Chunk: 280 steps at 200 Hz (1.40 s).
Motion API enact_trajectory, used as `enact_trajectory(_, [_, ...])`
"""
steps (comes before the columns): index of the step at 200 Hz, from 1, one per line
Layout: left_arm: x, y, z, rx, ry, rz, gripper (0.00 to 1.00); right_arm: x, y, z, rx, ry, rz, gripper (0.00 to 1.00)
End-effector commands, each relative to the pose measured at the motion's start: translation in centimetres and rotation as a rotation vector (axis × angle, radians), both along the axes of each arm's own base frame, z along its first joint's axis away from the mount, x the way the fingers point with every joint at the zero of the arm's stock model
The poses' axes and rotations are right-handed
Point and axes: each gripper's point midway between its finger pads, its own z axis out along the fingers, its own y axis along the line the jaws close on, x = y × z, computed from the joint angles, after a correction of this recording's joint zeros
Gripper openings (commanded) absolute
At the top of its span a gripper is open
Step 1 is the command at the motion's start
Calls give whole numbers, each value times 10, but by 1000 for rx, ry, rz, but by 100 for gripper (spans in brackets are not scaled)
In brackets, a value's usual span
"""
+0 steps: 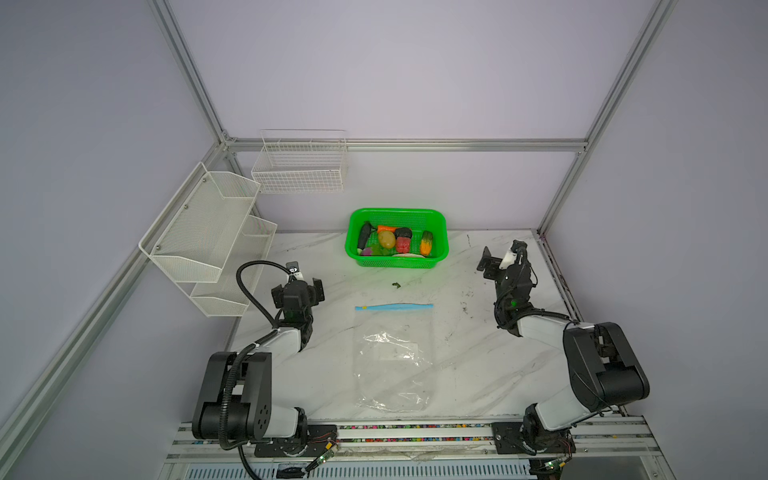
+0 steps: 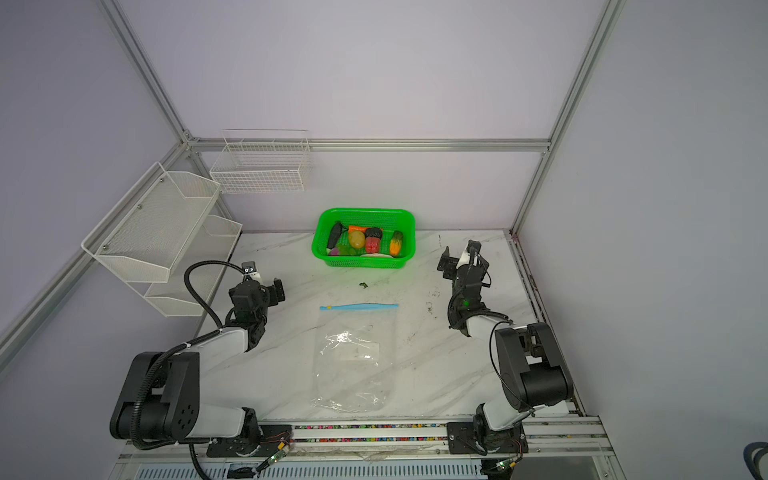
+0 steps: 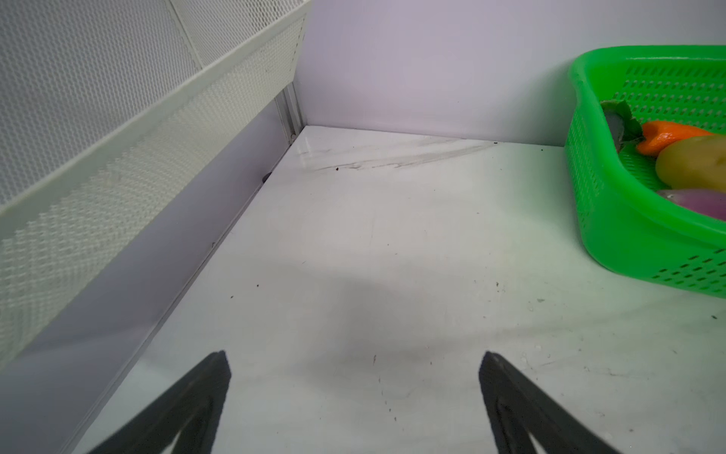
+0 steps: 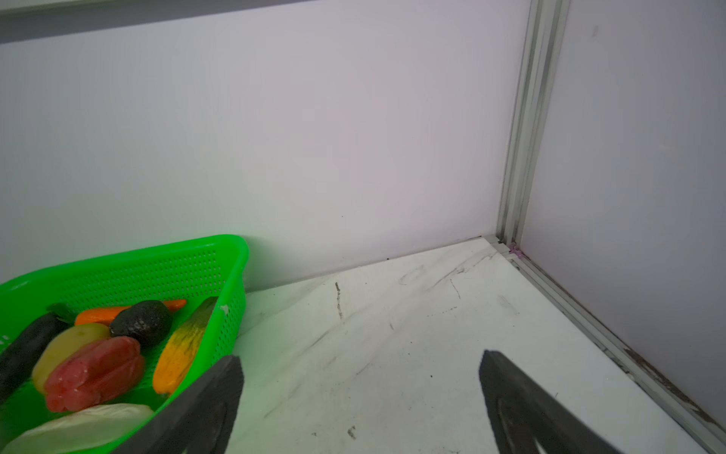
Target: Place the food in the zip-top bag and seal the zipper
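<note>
Both arms are up and nothing is in hand. My left claw (image 3: 355, 355) hangs spread wide over bare counter (image 1: 457, 374) off to the left of the green basket (image 1: 395, 262). My right claw (image 4: 360, 355) hangs just as spread off the basket's right end, close by its corner but not touching it. All the food (image 1: 395, 241) sits heaped inside the basket, so not one piece has made the trip. The zip-top bag (image 1: 395, 361) lies flat and empty on the near side of the basket, apart from it. The blue zipper (image 1: 395, 306) runs along the edge that faces the basket, with its yellow slider (image 1: 364, 308) parked at the strip's left end. Whether the mouth is parted, I can't tell from here. A small green scrap (image 1: 395, 285) lies between basket and zipper. By my reckoning this is square one: get the bag open, ferry every vegetable over from the basket, then run the slider across. All of that lies ahead of me.
</note>
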Motion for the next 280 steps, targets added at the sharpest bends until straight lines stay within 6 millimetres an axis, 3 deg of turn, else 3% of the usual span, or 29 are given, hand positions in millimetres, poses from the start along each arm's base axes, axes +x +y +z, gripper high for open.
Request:
enact_trajectory(1, [17,-8,10,-173,98,52,100,-4,32,-28,163,166,82,97])
enact_trajectory(19, [27,-23,12,-279,179,16,100,-8,68,-34,229,232,207,97])
enact_trajectory(45, [44,-48,20,-432,196,-54,100,-13,117,-58,394,359,430,97])
enact_trajectory(73, [71,-76,37,-557,144,-171,100,-11,139,-72,476,441,511,97])
enact_trajectory(109, [109,-95,45,-644,117,-245,100,2,156,-71,514,448,576,97])
enact_trajectory(140, [141,-109,48,-696,97,-294,100,17,164,-73,549,436,597,97])
enact_trajectory(189, [182,-150,49,-736,57,-426,100,41,168,-69,622,403,572,97])
enact_trajectory(233, [191,-178,45,-770,72,-490,100,48,175,-68,684,383,599,95])
enact_trajectory(280, [185,-214,41,-753,111,-553,100,69,155,-63,653,341,536,91])
